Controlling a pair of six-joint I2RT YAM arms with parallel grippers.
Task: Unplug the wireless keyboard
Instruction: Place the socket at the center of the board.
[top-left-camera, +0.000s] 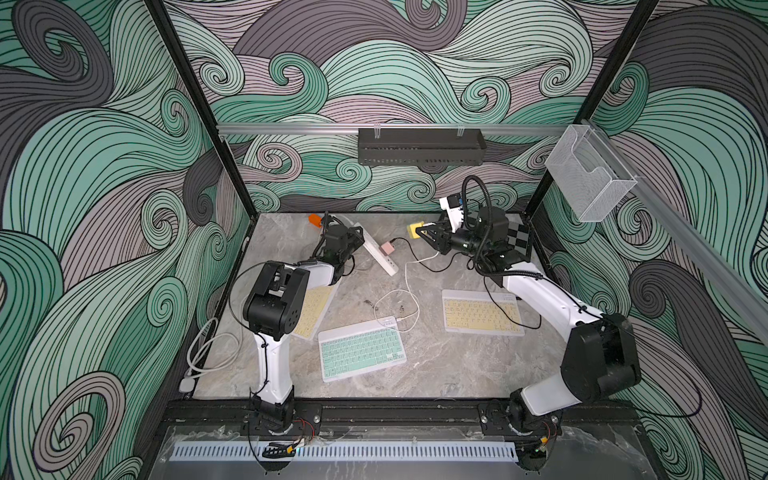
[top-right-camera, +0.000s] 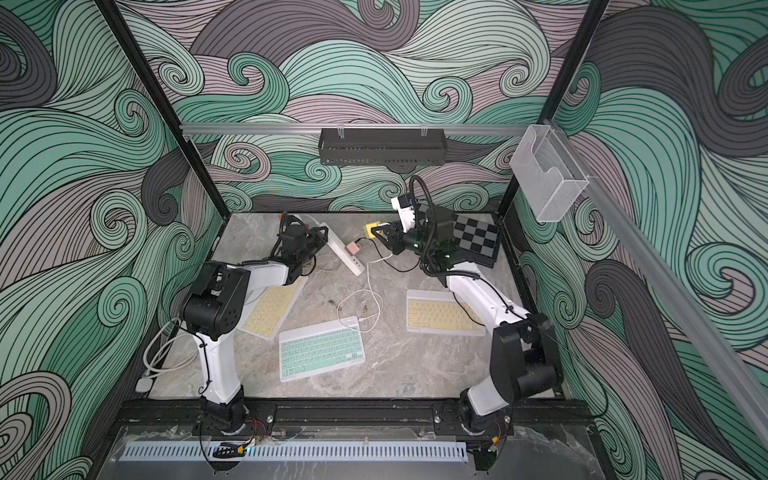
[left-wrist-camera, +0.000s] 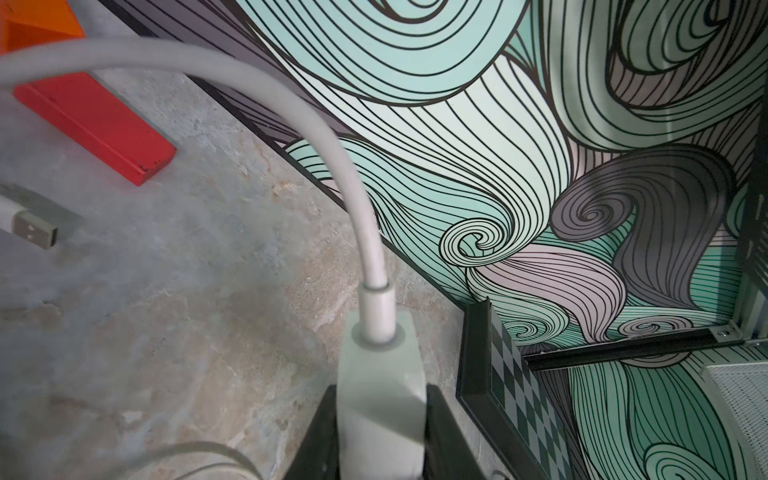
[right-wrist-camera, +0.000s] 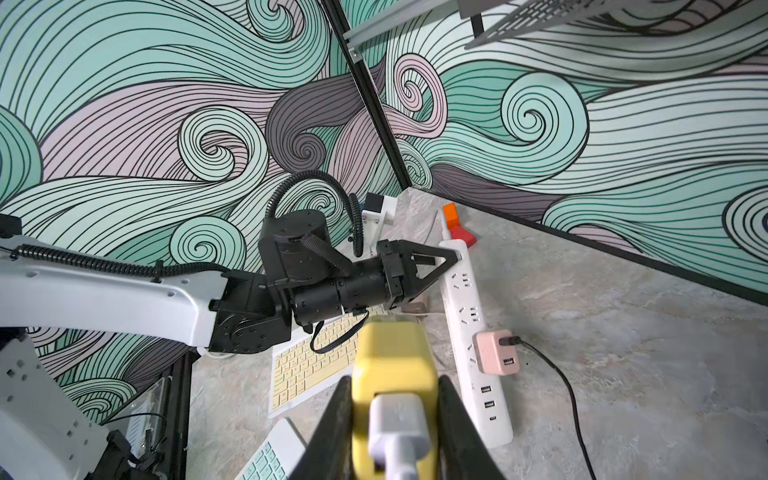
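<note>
Right now the left jaws are clamped on the far end of the white power strip (top-left-camera: 380, 257), where its thick white cord (left-wrist-camera: 332, 137) comes out; the left wrist view shows the strip's end block wedged between them. The right jaws are closed on a yellow adapter (right-wrist-camera: 392, 349) with a white plug (right-wrist-camera: 397, 424) still seated in it. Both top views show that adapter (top-right-camera: 371, 227) held off to the side of the strip, not touching it.

The green keyboard (top-left-camera: 361, 353) lies flat near the front middle of the table (top-left-camera: 436, 374), well apart from both arms. A thin white cable (top-left-camera: 409, 291) is attached at its far right corner, loops once and runs back toward the right arm (top-left-camera: 536, 291); its last stretch is hidden under the jaws in both top views.

A pink adapter (top-left-camera: 387, 248) sits plugged into the strip, with a black cable (right-wrist-camera: 561, 374) leaving it. One yellow keyboard (top-left-camera: 482, 311) lies in front of the right arm; another yellow keyboard (top-left-camera: 313, 309) is partly covered by the left arm (top-left-camera: 276, 299). Orange and red blocks (left-wrist-camera: 95, 120) rest near the back wall.
</note>
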